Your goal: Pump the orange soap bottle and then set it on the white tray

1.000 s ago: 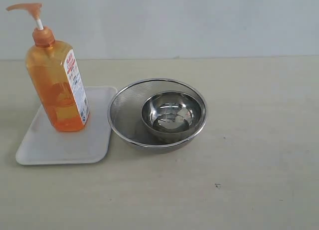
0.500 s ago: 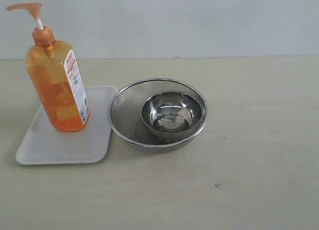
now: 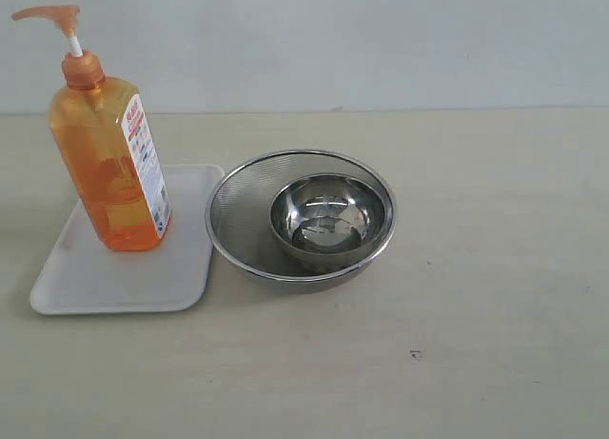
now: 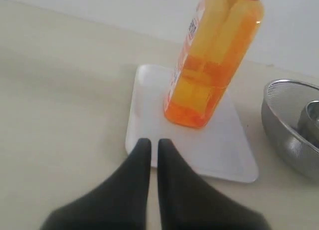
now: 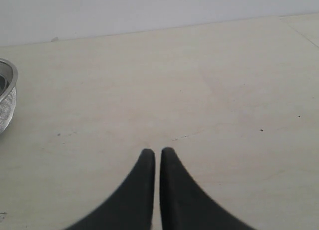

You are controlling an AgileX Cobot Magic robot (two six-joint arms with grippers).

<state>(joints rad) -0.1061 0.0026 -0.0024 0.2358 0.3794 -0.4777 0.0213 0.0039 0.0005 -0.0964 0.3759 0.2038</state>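
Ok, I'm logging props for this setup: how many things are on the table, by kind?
bottle: 1
tray: 1
strainer: 1
bowl: 1
Total: 4

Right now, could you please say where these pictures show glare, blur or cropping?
Exterior view: even soft light, bright reflections inside the steel bowl. Left wrist view: the orange soap bottle is cropped at the top, the left end effector a blurred dark silhouette. Right wrist view: the right end effector likewise.
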